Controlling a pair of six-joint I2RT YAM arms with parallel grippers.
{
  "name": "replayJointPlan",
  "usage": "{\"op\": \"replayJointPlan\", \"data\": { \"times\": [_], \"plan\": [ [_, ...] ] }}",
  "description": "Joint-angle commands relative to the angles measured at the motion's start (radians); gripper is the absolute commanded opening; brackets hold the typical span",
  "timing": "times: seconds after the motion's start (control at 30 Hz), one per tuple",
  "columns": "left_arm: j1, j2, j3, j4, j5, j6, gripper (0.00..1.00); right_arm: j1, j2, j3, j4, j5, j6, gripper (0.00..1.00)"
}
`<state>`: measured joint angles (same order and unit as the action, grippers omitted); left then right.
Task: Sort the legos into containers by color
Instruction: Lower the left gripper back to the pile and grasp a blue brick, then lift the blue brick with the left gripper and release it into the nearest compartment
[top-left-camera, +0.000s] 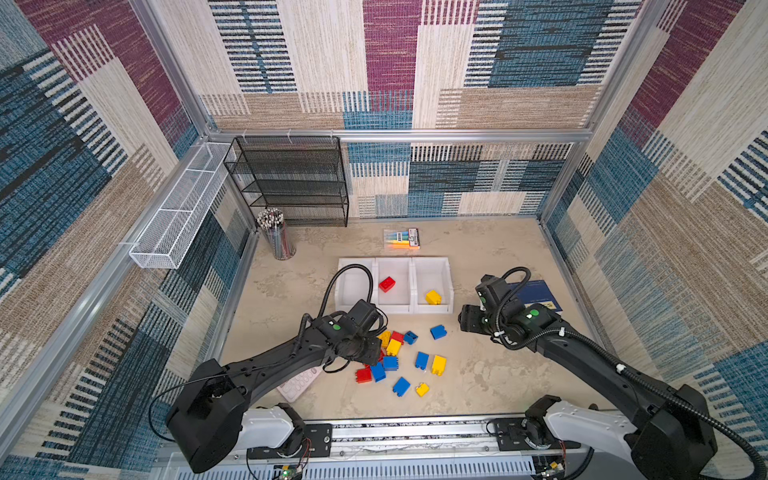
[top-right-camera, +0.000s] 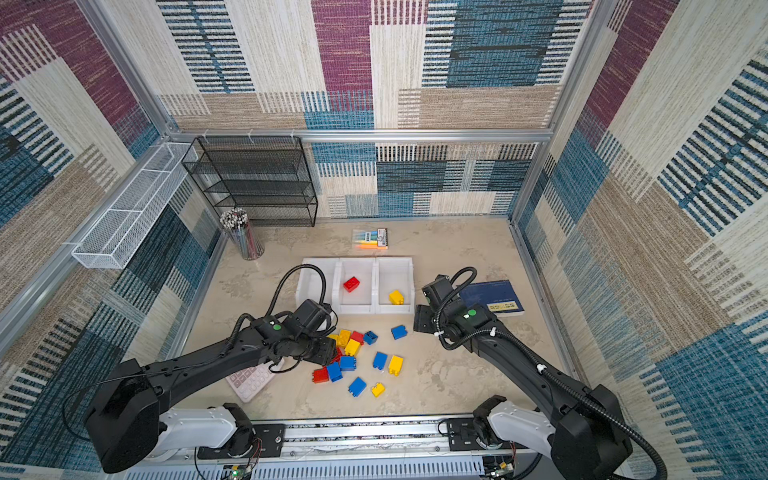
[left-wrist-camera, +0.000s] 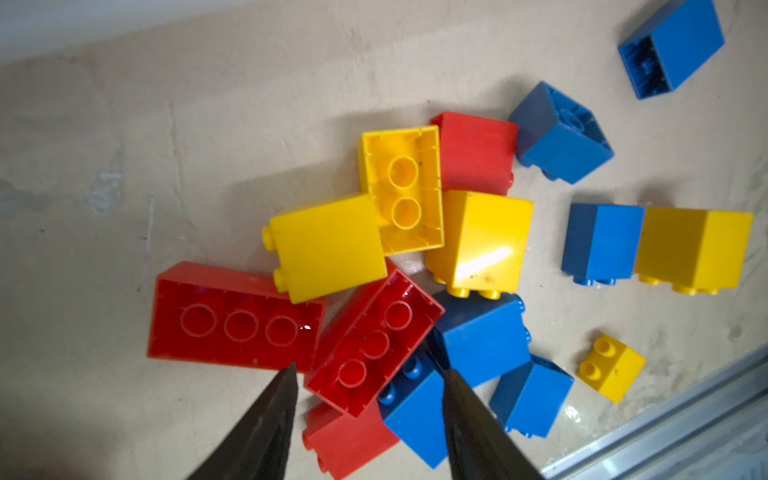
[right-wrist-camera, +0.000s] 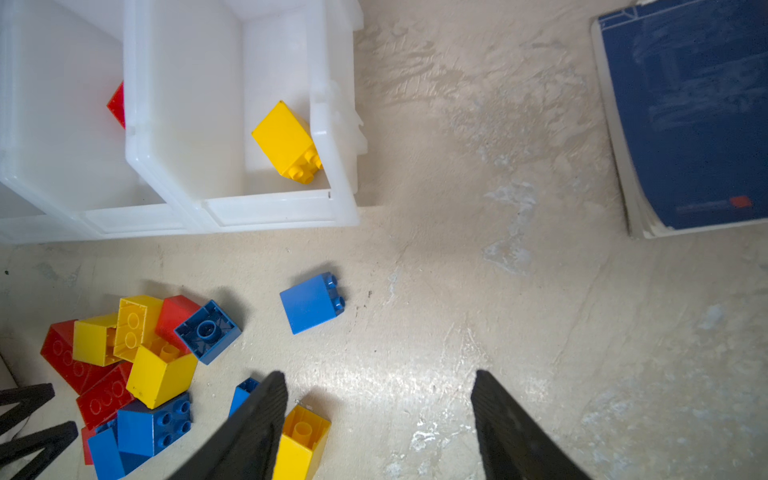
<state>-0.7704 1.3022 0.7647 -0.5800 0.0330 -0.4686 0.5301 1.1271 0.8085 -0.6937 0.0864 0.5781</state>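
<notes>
Nearest the front edge of the tabletop (top-left-camera: 498, 374), a flat blue brick (top-left-camera: 401, 386) and a small yellow brick (top-left-camera: 422, 389) lie just beside each other. A pink calculator (top-left-camera: 297, 386) sits toward the front left corner, partly under the left arm.

Just behind them is the main heap of legos (top-left-camera: 393, 347), red, yellow and blue tumbled together near the tabletop's middle, several hollow side up. Right of the heap a square blue brick (top-left-camera: 422, 360) and a tall yellow brick (top-left-camera: 439, 365) lie touching side by side. A lone blue brick (top-left-camera: 438, 331) lies apart, farther back.

The left gripper (left-wrist-camera: 369, 372) hangs over the heap's left side with its jaws spread. In the left wrist view a long red brick (left-wrist-camera: 374, 345) lies just beyond the tips, and they pinch nothing. The right gripper (right-wrist-camera: 376, 378) hovers right of the heap over bare tabletop, jaws spread wide and empty.

Behind the heap stand the containers (top-left-camera: 394, 308), three white bins in a row. The middle bin holds a red brick (top-left-camera: 387, 284) and the right bin a yellow brick (top-left-camera: 433, 297). A dark blue book (top-left-camera: 540, 293) lies near the right edge, level with the bins.

Farther back lies a highlighter pack (top-left-camera: 402, 238). A pencil cup (top-left-camera: 279, 237) stands near the left edge, and a black mesh rack (top-left-camera: 291, 183) fills the far left corner.
</notes>
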Motion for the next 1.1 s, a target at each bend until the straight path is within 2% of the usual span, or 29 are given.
{"op": "replayJointPlan", "data": {
  "times": [0.0, 0.3, 0.73, 1.07],
  "plan": [
    [-0.026, -0.009, -0.008, -0.022, 0.011, -0.058, 0.58, 0.001, -0.001, -0.004, 0.031, -0.004, -0.001, 0.73],
    [-0.1, -0.028, -0.05, -0.021, 0.034, -0.133, 0.55, 0.001, -0.018, -0.018, 0.036, -0.007, 0.009, 0.73],
    [-0.164, 0.058, -0.013, -0.013, 0.039, -0.133, 0.56, 0.001, -0.021, -0.019, 0.036, -0.006, 0.012, 0.73],
    [-0.171, 0.126, 0.026, -0.006, 0.027, -0.104, 0.57, 0.001, -0.024, -0.019, 0.028, -0.007, 0.012, 0.73]
  ]
}}
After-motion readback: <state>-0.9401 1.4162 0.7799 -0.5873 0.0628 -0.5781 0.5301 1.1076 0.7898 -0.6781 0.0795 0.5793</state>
